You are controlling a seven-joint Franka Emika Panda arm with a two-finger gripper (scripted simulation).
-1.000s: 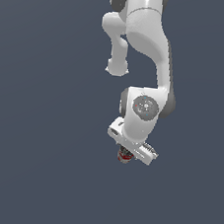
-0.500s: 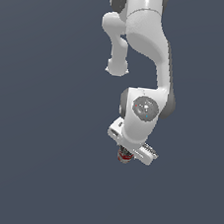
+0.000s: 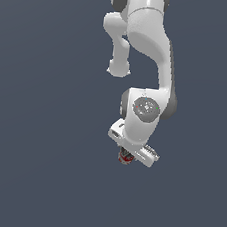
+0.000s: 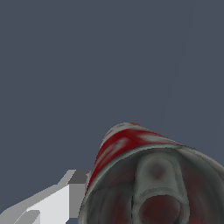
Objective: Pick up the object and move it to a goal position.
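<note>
Gripping the can (image 3: pixel 125 157) is what my gripper (image 3: pixel 126 158) appears to be doing: in the exterior view the little cylinder sits tucked right under my white hand, its red band and dark body poking out just below the hand's lower edge, with nothing beneath it but the flat grey-blue ground. From that view my fingers are mostly hidden behind the hand and the can, so I cannot see the contact itself there. My arm (image 3: pixel 149 44) comes down from the top of the picture, bends at a rounded joint, and ends in the wrist (image 3: pixel 145 109) with its round grey cap, the hand tilted so its long edge slopes down toward the exterior view's right. In the wrist view the can (image 4: pixel 148 179) fills the near part of the picture, very close to the lens: I see its dark grey round top with an embossed tab shape, and behind it the side with red and pale stripes. One pale finger (image 4: pixel 52 203) lies right against the can's side; the other finger is out of sight.
</note>
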